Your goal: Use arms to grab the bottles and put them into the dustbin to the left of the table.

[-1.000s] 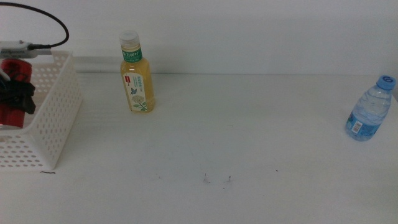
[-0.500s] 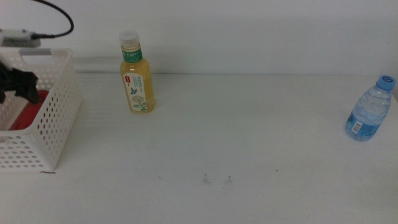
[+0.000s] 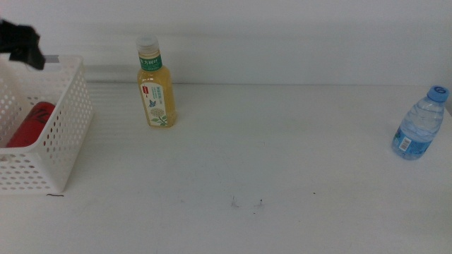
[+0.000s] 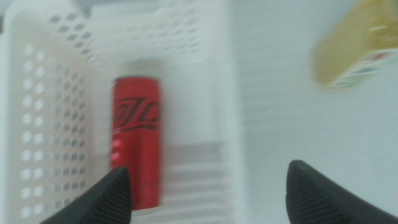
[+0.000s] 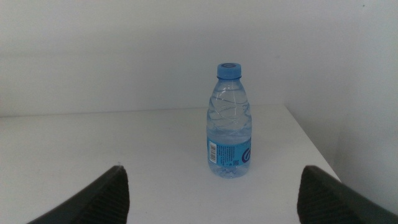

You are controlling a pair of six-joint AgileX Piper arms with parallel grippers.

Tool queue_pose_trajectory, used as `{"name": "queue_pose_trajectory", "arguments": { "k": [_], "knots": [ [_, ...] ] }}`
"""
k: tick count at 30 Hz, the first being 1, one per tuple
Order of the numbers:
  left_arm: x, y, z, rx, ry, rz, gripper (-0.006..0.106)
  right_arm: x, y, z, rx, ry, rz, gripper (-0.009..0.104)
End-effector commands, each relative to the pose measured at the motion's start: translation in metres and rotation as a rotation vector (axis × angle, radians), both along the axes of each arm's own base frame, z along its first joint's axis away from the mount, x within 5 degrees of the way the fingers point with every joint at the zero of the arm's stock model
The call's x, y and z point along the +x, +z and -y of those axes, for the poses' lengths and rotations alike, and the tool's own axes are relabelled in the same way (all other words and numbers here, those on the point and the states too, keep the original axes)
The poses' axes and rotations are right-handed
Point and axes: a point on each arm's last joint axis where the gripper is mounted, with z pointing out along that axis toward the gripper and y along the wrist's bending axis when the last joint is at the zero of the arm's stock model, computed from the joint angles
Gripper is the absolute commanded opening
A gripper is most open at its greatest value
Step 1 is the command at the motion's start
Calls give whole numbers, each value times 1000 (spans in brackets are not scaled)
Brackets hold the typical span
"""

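- The table (image 3: 282, 155) is white, with a few dark specks (image 3: 246, 204) near its front edge.
- The water bottle (image 3: 419, 123) stands upright at the far right; the right gripper (image 5: 211, 196) faces it from a distance, jaws wide apart and empty.
- The basket (image 3: 60, 141) sits at the left edge, the red can (image 4: 135, 146) lying flat inside it.
- The tea bottle (image 3: 155, 85) stands upright just right of the basket, near the table's back.
- The left gripper (image 4: 205, 193) hangs above the basket, jaws apart, holding nothing.
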Motion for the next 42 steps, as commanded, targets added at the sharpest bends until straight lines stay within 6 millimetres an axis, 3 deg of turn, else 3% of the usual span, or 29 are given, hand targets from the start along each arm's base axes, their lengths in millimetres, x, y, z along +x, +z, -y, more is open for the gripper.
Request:
{"name": "queue_pose_trajectory", "arguments": {
  "k": [1, 5, 9, 15, 33, 42],
  "knots": [
    [-10, 18, 18, -25, -12, 38, 81, 0, 0, 0, -12, 0, 8, 93],
    [-24, 30, 47, -40, -68, 84, 81, 0, 0, 0, -12, 0, 8, 93],
    [-42, 30, 72, -51, -111, 165, 81, 0, 0, 0, -12, 0, 8, 93],
    [-69, 10, 97, -89, -145, 280, 81, 0, 0, 0, -12, 0, 8, 93],
    [-130, -81, 122, -104, -176, 597, 81, 0, 0, 0, -12, 0, 8, 93],
    [-156, -121, 121, -150, -117, 763, 81, 0, 0, 0, -12, 0, 8, 93]
  ]
}}
